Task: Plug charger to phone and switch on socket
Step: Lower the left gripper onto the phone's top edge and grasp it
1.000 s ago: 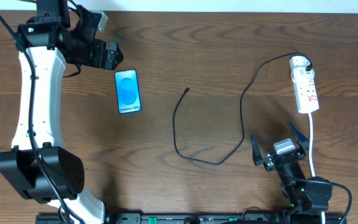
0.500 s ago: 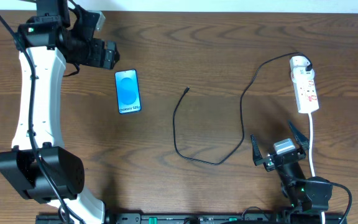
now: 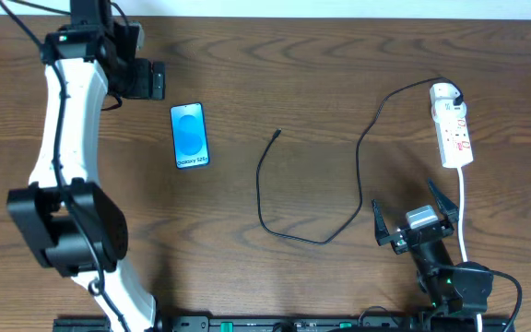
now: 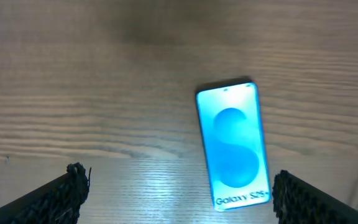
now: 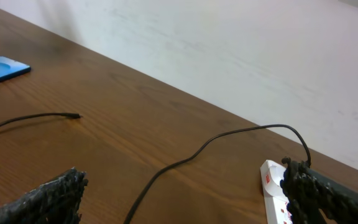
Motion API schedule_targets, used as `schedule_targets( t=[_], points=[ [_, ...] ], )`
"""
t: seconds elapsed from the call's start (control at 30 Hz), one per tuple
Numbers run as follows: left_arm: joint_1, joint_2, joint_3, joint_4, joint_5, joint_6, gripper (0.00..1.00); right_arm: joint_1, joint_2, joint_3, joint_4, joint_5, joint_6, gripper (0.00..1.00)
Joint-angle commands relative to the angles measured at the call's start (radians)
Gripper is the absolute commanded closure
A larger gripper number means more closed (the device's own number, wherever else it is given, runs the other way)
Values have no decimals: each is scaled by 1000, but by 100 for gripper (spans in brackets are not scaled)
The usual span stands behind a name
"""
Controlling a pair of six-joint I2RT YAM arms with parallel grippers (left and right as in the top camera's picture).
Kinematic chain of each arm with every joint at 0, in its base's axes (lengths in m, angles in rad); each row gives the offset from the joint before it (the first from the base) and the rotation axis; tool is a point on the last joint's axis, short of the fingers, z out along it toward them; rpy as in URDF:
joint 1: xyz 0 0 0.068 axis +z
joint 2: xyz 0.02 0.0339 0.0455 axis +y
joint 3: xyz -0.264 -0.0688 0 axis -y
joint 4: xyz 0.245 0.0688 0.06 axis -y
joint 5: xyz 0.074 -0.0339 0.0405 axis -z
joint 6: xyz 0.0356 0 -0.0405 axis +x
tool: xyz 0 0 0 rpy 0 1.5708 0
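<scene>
phone [image 3: 190, 136] face-up, charger [image 3: 322, 242] seemingly plugged into socket [image 3: 454, 135]

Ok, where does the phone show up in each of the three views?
Overhead: the phone lies left of centre in the upper half, screen up.
Left wrist: the phone is right of centre, its text end toward the bottom edge.
Right wrist: only a blue corner of the phone, at the far left edge.
Shared landmark: the cable tip, in overhead and right wrist only.
</scene>
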Motion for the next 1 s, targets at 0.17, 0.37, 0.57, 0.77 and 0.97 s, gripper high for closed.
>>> schedule_targets(
  t=[0.17,0.37,0.57,0.77,0.97],
  points=[
    [-10,96,21,16,-25,-92,4,8,-6,-1,-6,11,-11,1],
    [-50,165,21,15,-25,-141,4,8,-6,-1,-6,12,-11,1],
    [-95,210,21,15,-26,-209,4,8,-6,-1,-6,11,-11,1],
    [-105,227,20,16,-26,-243,4,8,-6,-1,-6,12,-11,1],
    [-105,227,20,29,-26,-265,4,8,-6,-1,-6,12,-11,1]
  ],
)
